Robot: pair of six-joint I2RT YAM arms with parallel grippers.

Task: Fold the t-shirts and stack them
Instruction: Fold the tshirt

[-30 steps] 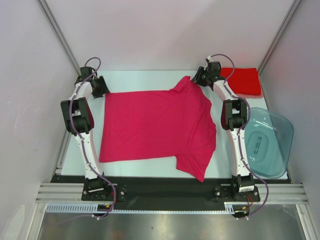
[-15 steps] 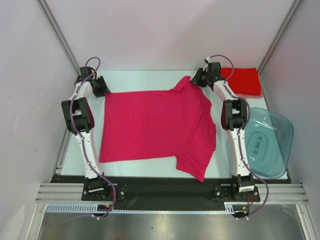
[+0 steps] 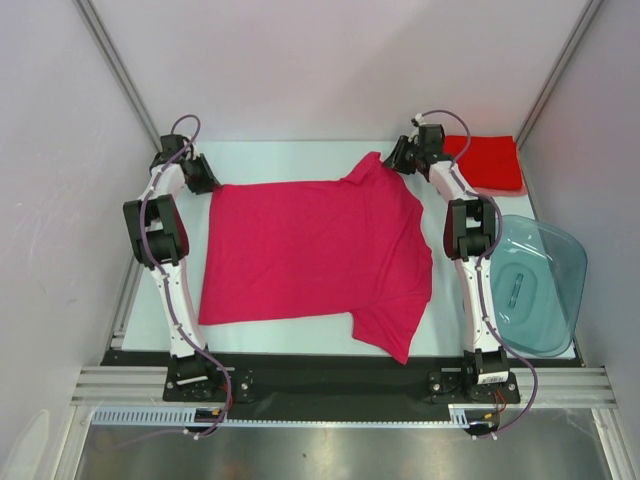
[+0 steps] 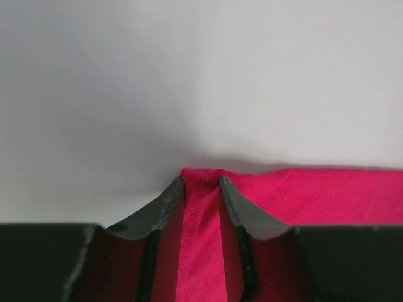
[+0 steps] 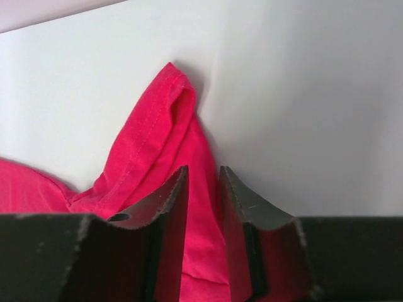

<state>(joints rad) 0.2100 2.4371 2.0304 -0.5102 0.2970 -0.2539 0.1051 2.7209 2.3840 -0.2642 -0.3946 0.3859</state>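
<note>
The magenta-pink t-shirt [image 3: 315, 255] lies spread flat on the white table [image 3: 290, 160], one sleeve pointing to the far right and the other to the near right. My left gripper [image 3: 207, 180] is at the shirt's far left corner. In the left wrist view its jaws [image 4: 201, 182] are closing on a raised ridge of the hem [image 4: 198, 239]. My right gripper [image 3: 395, 160] is at the far sleeve. In the right wrist view its jaws [image 5: 203, 171] close on the bunched sleeve cloth [image 5: 151, 145]. The brighter red t-shirt [image 3: 485, 160] lies folded at the far right corner.
A translucent blue-grey plastic tub [image 3: 535, 285] sits at the right edge, beside the right arm. Grey walls close in the table on the left, far and right sides. A black rail [image 3: 320, 365] with the arm bases runs along the near edge.
Both grippers are closing their jaws onto the magenta-pink cloth, the left one closing further. The arms and the shirt have hardly moved.
</note>
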